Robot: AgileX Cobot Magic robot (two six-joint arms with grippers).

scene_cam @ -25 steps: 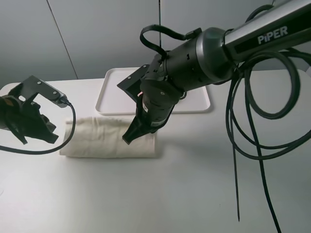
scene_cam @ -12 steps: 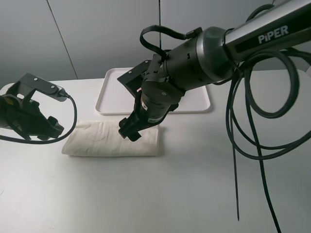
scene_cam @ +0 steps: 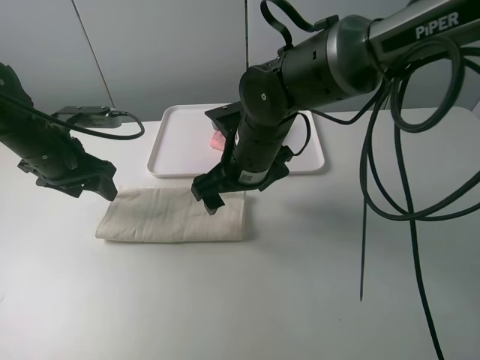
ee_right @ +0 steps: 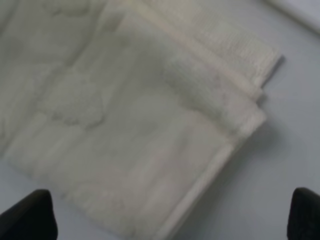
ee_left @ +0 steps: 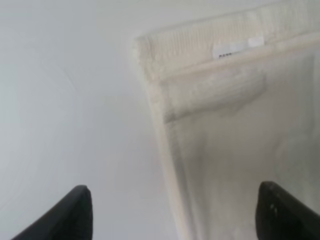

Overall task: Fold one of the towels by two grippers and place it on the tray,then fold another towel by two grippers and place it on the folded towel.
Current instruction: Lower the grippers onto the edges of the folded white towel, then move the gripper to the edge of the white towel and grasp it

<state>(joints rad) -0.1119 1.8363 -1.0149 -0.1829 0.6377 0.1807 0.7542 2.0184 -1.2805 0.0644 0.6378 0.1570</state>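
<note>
Operator: Jaw status on both arms?

Technician: Left gripper (ee_left: pixel 180 215): jaws spread wide, nothing held. Right gripper (ee_right: pixel 167 215): jaws spread wide, nothing held.

Operator: Position of the cream-white towel relative to them?

Technician: Cream-white towel (scene_cam: pixel 161 217) lies flat on the table (scene_cam: pixel 300 292), folded into a long band with layered edges. The end bearing the label (ee_left: pixel 237 46) sits below the left gripper. One finger there stands over bare table, the other over cloth. The opposite end sits below the right gripper, which hovers over a corner. Contact cannot be confirmed at either end.

Operator: Task progress?

Technician: Tray (scene_cam: pixel 169 161) lies just behind the band. Only a small patch of the pink towel (scene_cam: pixel 216 140) shows on it. The rest is hidden by the right arm (scene_cam: pixel 315 67), so the towel is judged already placed. The cream-white towel appears folded once. Remaining, by estimate: any further fold, then transfer onto the pink towel.
</note>
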